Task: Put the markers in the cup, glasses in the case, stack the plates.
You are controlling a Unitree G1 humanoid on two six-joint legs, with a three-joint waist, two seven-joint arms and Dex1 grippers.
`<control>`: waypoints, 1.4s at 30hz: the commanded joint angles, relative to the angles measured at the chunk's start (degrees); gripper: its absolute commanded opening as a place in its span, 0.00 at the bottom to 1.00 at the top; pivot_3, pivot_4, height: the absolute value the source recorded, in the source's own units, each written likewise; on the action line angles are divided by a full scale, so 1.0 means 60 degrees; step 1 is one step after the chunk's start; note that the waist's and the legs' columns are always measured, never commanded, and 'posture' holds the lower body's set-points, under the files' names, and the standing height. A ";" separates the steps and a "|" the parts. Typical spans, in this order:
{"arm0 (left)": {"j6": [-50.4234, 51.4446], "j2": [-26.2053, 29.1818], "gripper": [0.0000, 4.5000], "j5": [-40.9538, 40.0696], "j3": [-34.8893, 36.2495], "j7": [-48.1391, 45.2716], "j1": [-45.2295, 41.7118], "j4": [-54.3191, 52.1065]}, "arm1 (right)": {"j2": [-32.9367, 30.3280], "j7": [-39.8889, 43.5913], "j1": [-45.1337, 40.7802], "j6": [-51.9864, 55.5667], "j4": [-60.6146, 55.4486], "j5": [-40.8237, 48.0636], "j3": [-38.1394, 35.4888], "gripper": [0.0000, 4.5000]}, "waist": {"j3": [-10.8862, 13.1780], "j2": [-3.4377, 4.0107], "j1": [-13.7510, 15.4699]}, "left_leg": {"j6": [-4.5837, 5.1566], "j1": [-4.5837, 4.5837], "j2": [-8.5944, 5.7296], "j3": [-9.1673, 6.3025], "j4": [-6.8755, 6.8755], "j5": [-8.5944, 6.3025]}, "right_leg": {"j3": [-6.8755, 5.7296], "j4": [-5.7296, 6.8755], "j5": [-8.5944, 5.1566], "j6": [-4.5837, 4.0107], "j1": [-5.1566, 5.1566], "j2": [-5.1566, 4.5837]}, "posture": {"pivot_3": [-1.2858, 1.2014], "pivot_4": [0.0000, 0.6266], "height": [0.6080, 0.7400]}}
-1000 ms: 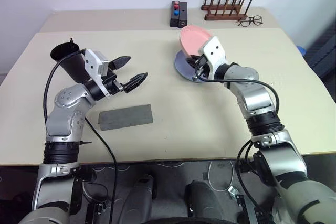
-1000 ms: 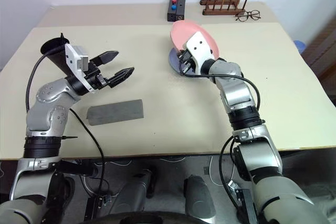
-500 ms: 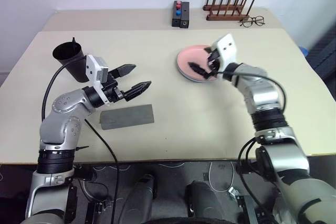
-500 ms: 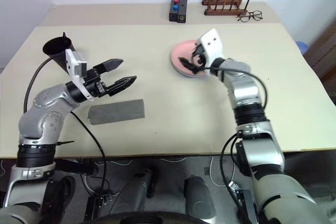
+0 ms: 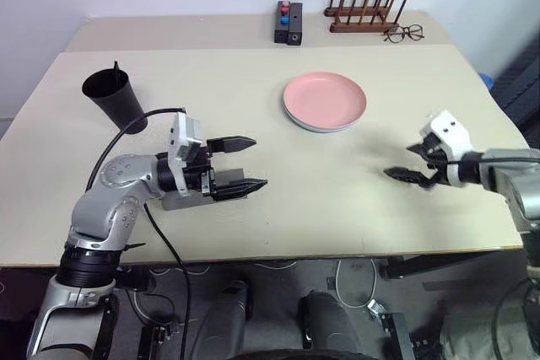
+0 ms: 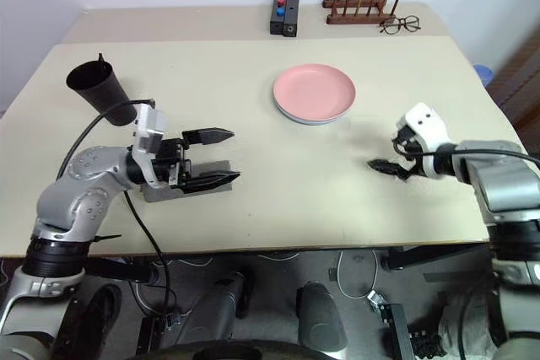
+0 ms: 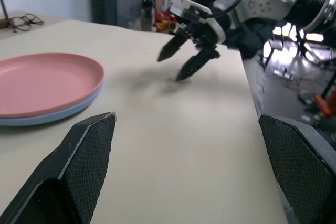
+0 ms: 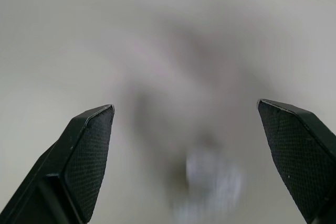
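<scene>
Plates (image 5: 325, 103) stacked – pink seated on blue; both end effectors (image 5: 239, 163) (image 5: 413, 163) spread apart, nothing held. Remaining steps not all done yet.

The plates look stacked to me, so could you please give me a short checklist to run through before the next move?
1. Pink plate sits on the blue plate: ok.
2. Right claw open, holding nothing: ok.
3. Left claw open, holding nothing: ok.
4. Cup upright with a marker sticking out: ok.
5. All markers in the cup: cannot tell.
6. Sunglasses inside the grey case: no.
</scene>
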 commanded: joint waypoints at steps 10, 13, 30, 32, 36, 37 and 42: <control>0.1194 0.0631 1.00 -0.0037 -0.0077 -0.0148 -0.0410 -0.0093 | -0.0004 -0.0621 -0.0284 0.0502 0.0347 -0.0157 0.0047 0.47 | 0.0002 0.0007 0.0080 | 0.0013 -0.0005 -0.0006 -0.0005 0.0001 -0.0008 | -0.0008 -0.0047 0.0006 0.0011 0.0025 -0.0004 | 0.52 0.24 0.98; 0.1224 0.0640 1.00 -0.0080 0.0005 -0.0071 -0.0304 -0.0241 | -0.0035 -0.0566 -0.0449 0.0354 0.0636 -0.0244 0.0147 0.12 | 0.0002 0.0007 0.0069 | 0.0014 -0.0005 -0.0005 -0.0004 0.0001 -0.0008 | -0.0008 -0.0049 0.0006 0.0011 0.0025 -0.0004 | 0.52 0.24 0.98; -0.0416 -0.0455 1.00 0.0925 0.0840 0.2144 -0.1201 0.1061 | 0.3285 -0.2766 -0.4165 -0.2102 0.2341 0.0401 -0.1116 0.01 | 0.0002 0.0005 0.0032 | 0.0013 -0.0005 -0.0008 -0.0002 0.0004 -0.0007 | -0.0014 -0.0049 0.0024 0.0040 0.0028 0.0008 | 0.52 0.24 0.98; -0.0605 -0.0474 1.00 0.1431 0.0771 0.2644 -0.1260 0.1382 | 0.4124 -0.3134 -0.4560 -0.2311 0.2526 0.0540 -0.1153 0.01 | 0.0002 0.0005 0.0017 | 0.0013 -0.0005 -0.0008 -0.0002 -0.0005 -0.0007 | -0.0013 -0.0048 0.0024 0.0041 0.0025 0.0016 | 0.52 0.24 0.98; -0.0853 -0.0661 1.00 0.1761 0.0786 0.3118 -0.1074 0.1253 | 0.5042 -0.3079 -0.4562 -0.2809 0.2788 0.0454 -0.0812 0.32 | 0.0004 0.0007 0.0028 | 0.0012 -0.0009 -0.0007 -0.0005 -0.0008 -0.0005 | -0.0011 -0.0033 0.0025 0.0041 0.0015 0.0031 | 0.52 0.24 0.98; -0.0735 -0.0693 1.00 0.1705 0.0850 0.3234 -0.0983 0.1078 | 0.5102 -0.3157 -0.4542 -0.2967 0.3008 0.0303 -0.0729 0.44 | 0.0004 0.0007 0.0058 | 0.0012 -0.0010 -0.0010 -0.0006 -0.0006 -0.0005 | -0.0011 -0.0033 0.0028 0.0045 0.0014 0.0031 | 0.52 0.24 0.98; -0.0345 -0.0591 1.00 0.1283 0.1184 0.3426 -0.0382 0.0175 | 0.4825 -0.3153 -0.4770 -0.3757 0.3919 -0.0267 -0.0455 1.00 | 0.0004 0.0008 0.0065 | 0.0011 -0.0009 -0.0017 -0.0012 0.0000 -0.0004 | -0.0009 -0.0035 0.0035 0.0054 0.0021 0.0030 | 0.52 0.24 0.98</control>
